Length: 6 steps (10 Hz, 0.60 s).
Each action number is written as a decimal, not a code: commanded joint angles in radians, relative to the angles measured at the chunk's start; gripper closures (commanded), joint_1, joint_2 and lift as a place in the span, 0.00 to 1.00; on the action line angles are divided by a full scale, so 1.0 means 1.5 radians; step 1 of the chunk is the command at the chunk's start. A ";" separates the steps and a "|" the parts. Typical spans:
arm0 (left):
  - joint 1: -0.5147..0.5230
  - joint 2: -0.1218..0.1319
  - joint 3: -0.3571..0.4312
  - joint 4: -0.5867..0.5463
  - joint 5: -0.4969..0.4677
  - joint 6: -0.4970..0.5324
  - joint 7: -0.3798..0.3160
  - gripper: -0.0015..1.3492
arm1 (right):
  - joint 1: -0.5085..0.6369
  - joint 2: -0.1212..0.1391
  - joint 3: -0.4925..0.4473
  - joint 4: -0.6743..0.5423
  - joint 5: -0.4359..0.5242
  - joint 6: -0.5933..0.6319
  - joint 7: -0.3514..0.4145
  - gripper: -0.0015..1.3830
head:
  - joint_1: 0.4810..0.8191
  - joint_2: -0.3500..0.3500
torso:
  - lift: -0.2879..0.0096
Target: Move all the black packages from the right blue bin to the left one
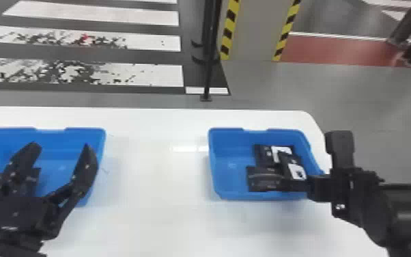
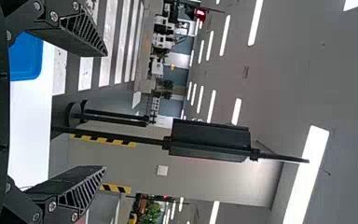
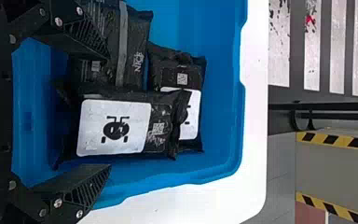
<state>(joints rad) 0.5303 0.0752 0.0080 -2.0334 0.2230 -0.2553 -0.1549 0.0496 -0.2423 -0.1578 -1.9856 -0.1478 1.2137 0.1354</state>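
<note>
Your labelled package [image 1: 297,171] lies in right blue bin [image 1: 259,195], label up and nearer you, long axis near-far. Far package [image 1: 264,155], near package [image 1: 263,178] run left-right. Your right gripper [image 1: 317,188] reaches in from right, jaws spread, nothing pinched. Your left gripper [image 1: 60,148], jaws wide apart, is over left blue bin [image 1: 82,136]. White table [image 1: 157,171] bears both.

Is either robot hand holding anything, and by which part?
Nothing is held. The left black two-fingered gripper is open and empty; the right black two-fingered gripper is open over a white-labelled black package.
</note>
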 commanded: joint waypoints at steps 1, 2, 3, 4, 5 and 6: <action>0.002 0.000 0.001 0.000 0.002 -0.002 0.000 0.14 | -0.009 0.002 -0.008 0.024 -0.004 -0.009 0.000 0.17 | 0.63 0.29 | 0.50; 0.000 0.000 0.003 0.000 0.002 -0.002 0.000 0.14 | -0.015 0.002 -0.008 0.040 -0.013 -0.027 0.000 0.18 | 0.63 0.28 | 0.50; 0.000 0.000 0.001 0.000 0.002 -0.003 0.000 0.14 | -0.020 0.003 -0.006 0.047 -0.018 -0.032 0.000 0.18 | 0.63 0.28 | 0.50; 0.000 0.000 0.004 0.000 0.003 -0.005 0.000 0.14 | -0.025 0.006 -0.006 0.056 -0.018 -0.032 0.000 0.18 | 0.63 0.28 | 0.50; 0.002 -0.001 0.004 0.000 0.003 -0.005 0.000 0.14 | -0.030 0.007 -0.006 0.070 -0.021 -0.034 0.000 0.18 | 0.63 0.29 | 0.50; 0.002 -0.001 0.005 0.000 0.006 -0.005 -0.001 0.14 | -0.036 0.008 -0.005 0.074 -0.024 -0.034 0.000 0.21 | 0.63 0.29 | 0.50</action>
<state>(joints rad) 0.5328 0.0737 0.0151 -2.0334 0.2288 -0.2623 -0.1561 0.0007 -0.2318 -0.1663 -1.8803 -0.1814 1.1626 0.1350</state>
